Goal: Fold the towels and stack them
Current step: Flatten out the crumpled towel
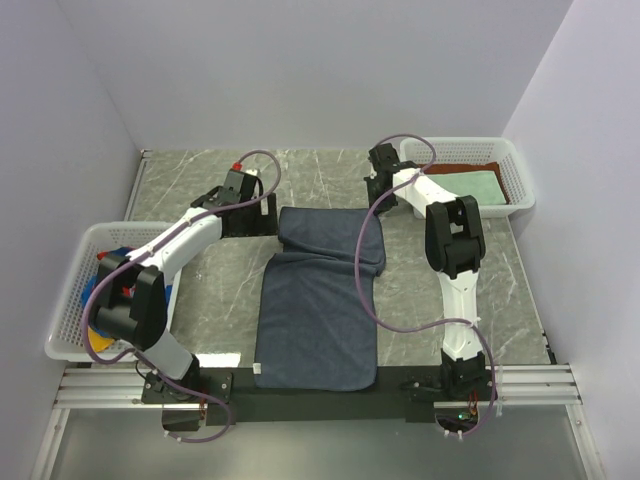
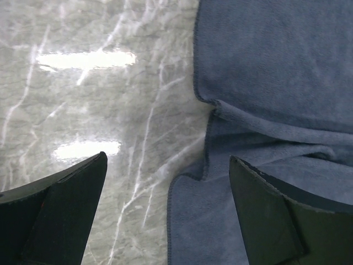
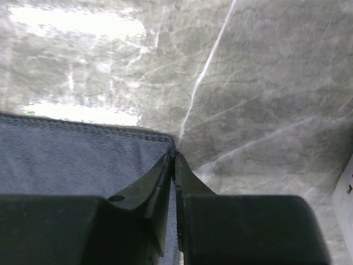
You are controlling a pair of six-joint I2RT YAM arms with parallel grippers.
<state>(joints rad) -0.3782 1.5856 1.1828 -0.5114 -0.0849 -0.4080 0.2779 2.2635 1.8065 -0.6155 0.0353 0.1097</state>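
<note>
A large dark slate-blue towel [image 1: 315, 320] lies lengthwise in the middle of the table, a rumpled crease running across it. My right gripper [image 1: 378, 196] is at the towel's far right corner. In the right wrist view the jaws [image 3: 174, 155] are pinched together on the hemmed corner of the towel [image 3: 77, 160]. My left gripper [image 1: 262, 214] stands at the far left edge, open. In the left wrist view its fingers straddle the towel's rumpled edge [image 2: 265, 72], the gripper [image 2: 166, 157] wide with nothing held.
A white mesh basket [image 1: 520, 170] at the far right holds a mint-green towel [image 1: 470, 188] on a rust-brown one [image 1: 507, 172]. Another white basket [image 1: 70, 290] at the left holds bright patterned towels [image 1: 104, 268]. Marble tabletop [image 1: 190, 180] shows around the towel.
</note>
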